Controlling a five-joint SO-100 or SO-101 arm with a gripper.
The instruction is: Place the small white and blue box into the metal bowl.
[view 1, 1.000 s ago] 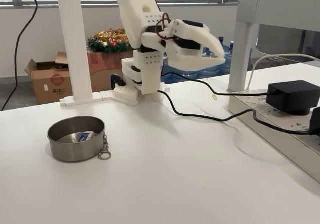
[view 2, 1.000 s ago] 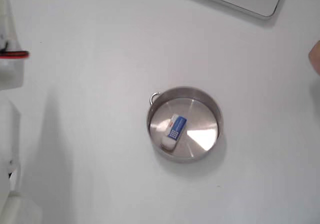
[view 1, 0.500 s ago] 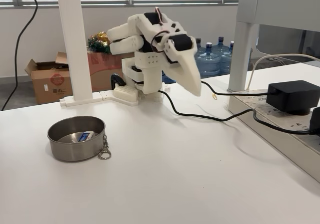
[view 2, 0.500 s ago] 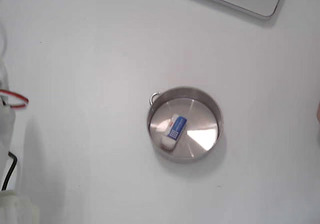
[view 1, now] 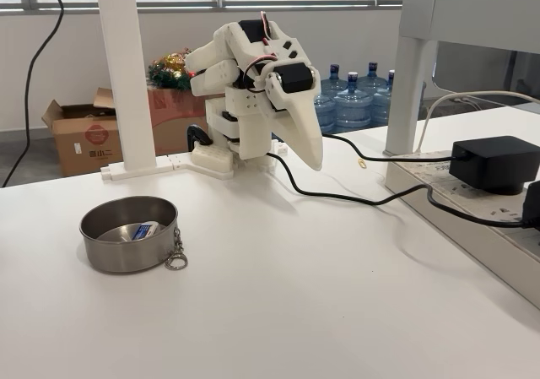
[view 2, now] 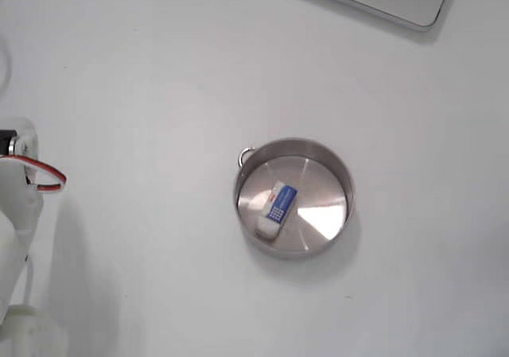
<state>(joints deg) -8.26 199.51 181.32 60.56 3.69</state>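
Left of frame, inside the metal bowl (view 2: pixel 338 178), the small white and blue box (view 2: pixel 276 207) lies flat: seemingly light, stiff, best pinched across its long sides. Upper-centre, the gripper (view 1: pixel 310 158) is closed, empty.

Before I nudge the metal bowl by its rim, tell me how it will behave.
The metal bowl will probably slide rather than tip: it looks shallow, wide and flat-bottomed on the smooth white table. It likely weighs little, so the small box lying loose inside may shift. The clip ring at its rim could drag.
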